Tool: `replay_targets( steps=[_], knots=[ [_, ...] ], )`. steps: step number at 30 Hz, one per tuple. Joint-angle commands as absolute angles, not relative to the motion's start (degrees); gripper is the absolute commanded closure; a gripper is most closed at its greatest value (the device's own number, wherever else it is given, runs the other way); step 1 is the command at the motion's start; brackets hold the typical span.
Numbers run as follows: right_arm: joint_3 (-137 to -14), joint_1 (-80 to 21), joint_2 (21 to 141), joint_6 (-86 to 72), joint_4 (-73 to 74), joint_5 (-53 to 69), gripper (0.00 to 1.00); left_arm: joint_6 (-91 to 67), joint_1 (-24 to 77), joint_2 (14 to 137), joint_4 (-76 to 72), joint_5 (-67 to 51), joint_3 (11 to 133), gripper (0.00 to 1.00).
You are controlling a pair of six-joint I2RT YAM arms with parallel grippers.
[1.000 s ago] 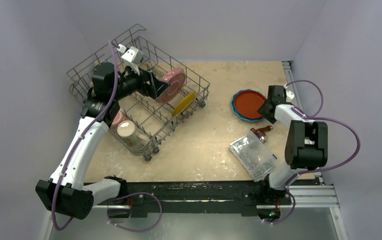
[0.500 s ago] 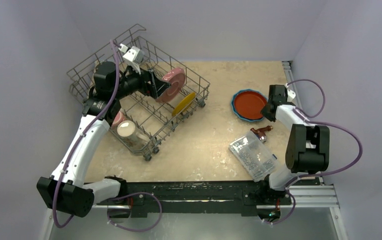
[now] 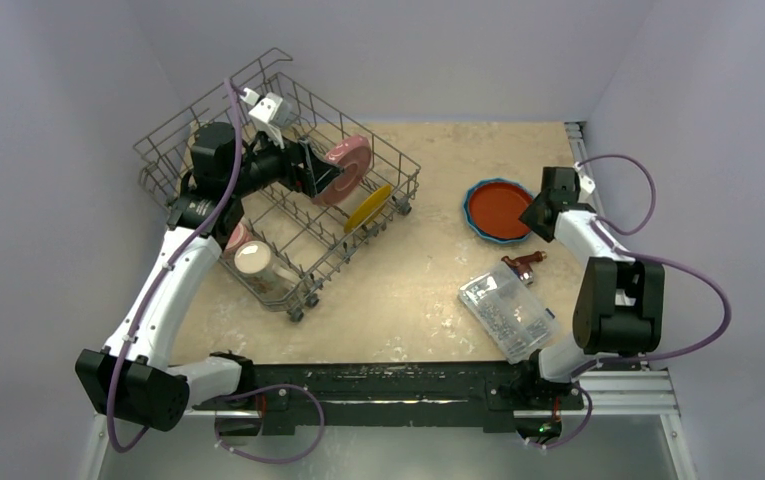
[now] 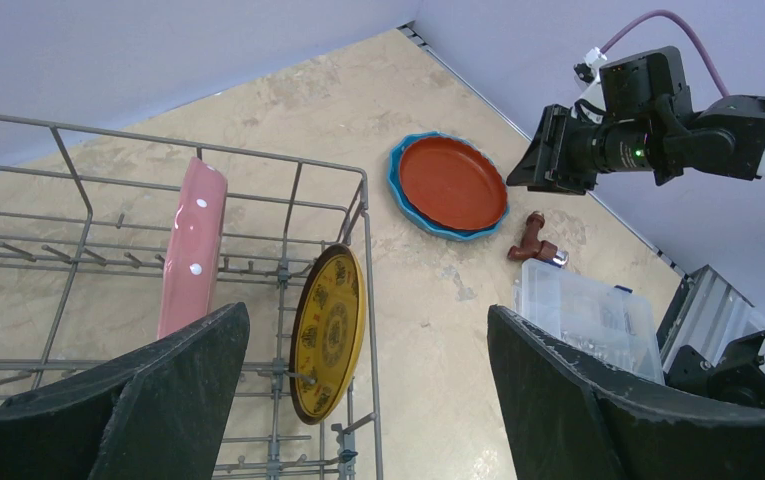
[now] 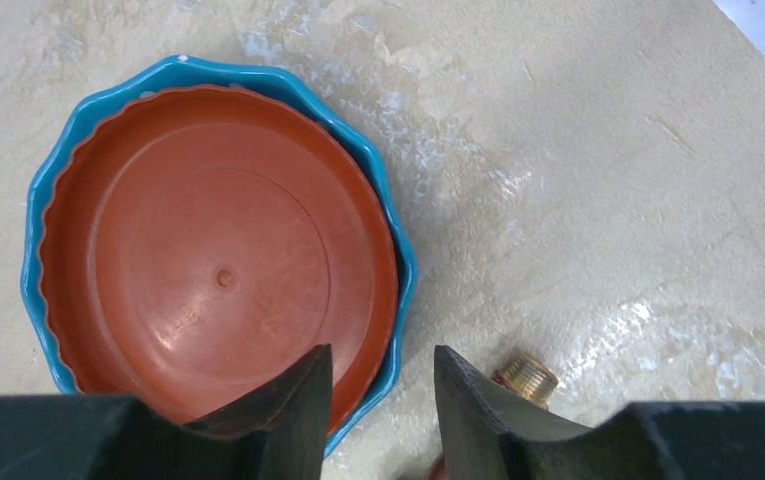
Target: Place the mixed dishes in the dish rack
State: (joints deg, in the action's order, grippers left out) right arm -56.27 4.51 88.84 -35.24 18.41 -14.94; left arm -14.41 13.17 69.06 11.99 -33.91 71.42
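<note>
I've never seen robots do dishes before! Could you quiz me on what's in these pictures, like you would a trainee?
1. True or false: the red-orange plate lies nested in the blue plate on the table.
2. Which plate stands on edge in the dish rack next to the pink plate? A) yellow plate B) green plate C) white plate
3. Fill in: ___ plates are not yet in the rack.
Key: 1 true; 2 A; 3 two.
</note>
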Motion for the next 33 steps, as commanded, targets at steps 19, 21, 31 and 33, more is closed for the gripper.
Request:
replay_targets(
  steps=[19,21,31,33],
  knots=[
    [-59.5,4.3,95.9,-35.4,17.4,-11.1,0.8,-14.8,13.4,69.4,10.5,-35.4,72.9,0.12],
    [-60.0,4.3,94.8,-35.7,18.7,-10.3,0.85,-14.7,13.4,69.3,10.5,-35.3,72.9,0.13],
    [-61.4,4.3,90.8,-36.2,21.1,-9.4,1.0,-14.5,13.4,69.3,10.6,-35.2,72.8,0.12],
    [-61.3,4.3,90.7,-36.3,21.1,-9.4,1.0,-14.6,13.4,69.3,10.6,-35.2,72.8,0.12]
  ],
)
